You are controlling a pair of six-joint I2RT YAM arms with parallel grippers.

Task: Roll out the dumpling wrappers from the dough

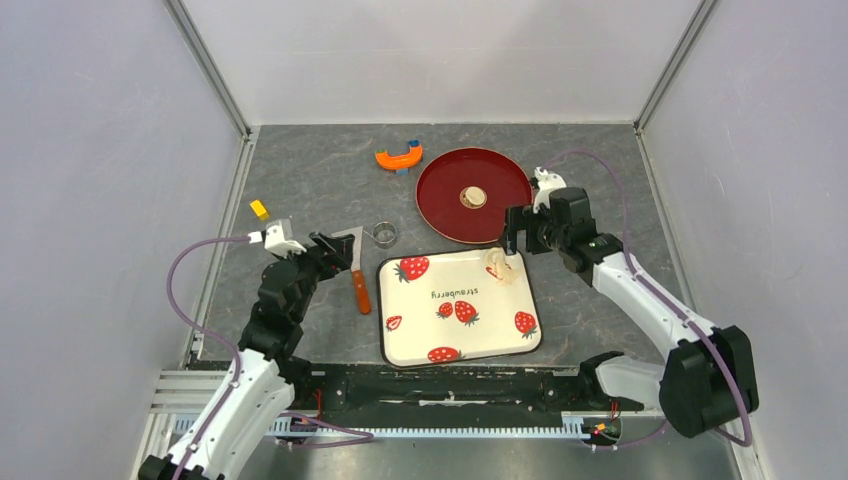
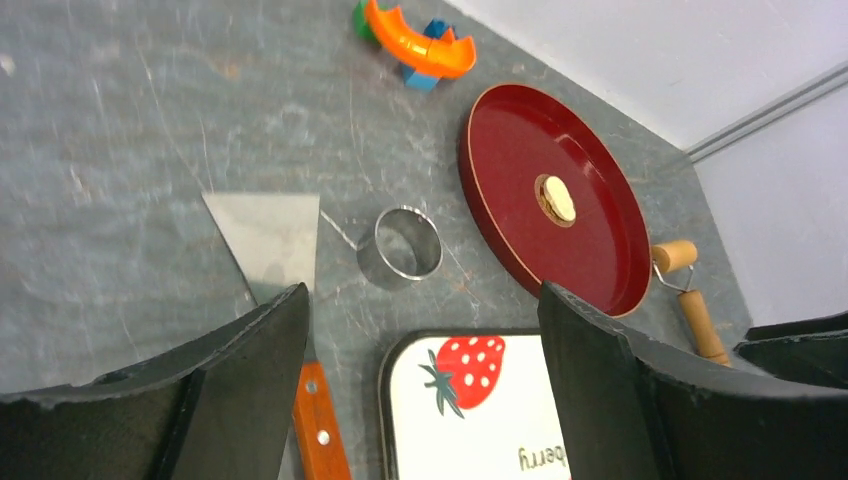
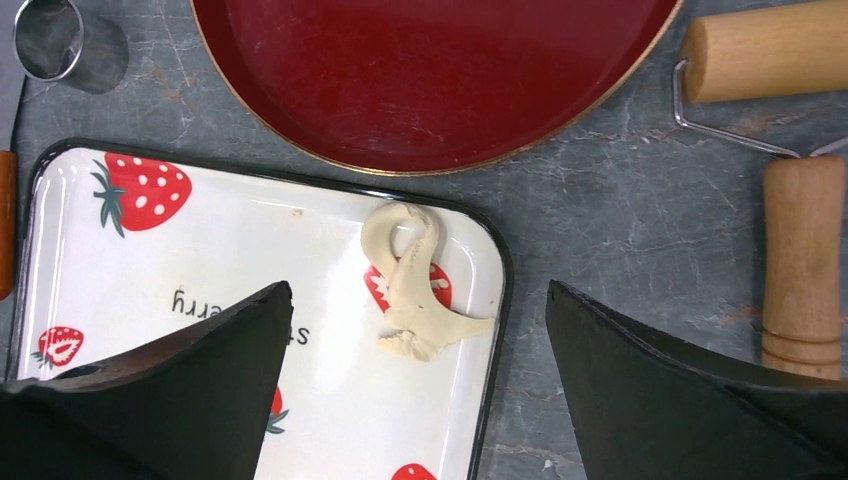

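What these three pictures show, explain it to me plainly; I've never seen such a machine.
Two robot arms stand at a table's near edge. The wide picture looks down from above; the other two come from a camera on each wrist. The left arm's fingers and the right arm's fingers are open and hold nothing. On the table lie a strawberry tray with a twisted dough scrap in its corner, a red plate with a small pale lump on it, a scraper, a metal ring and a wooden roller.
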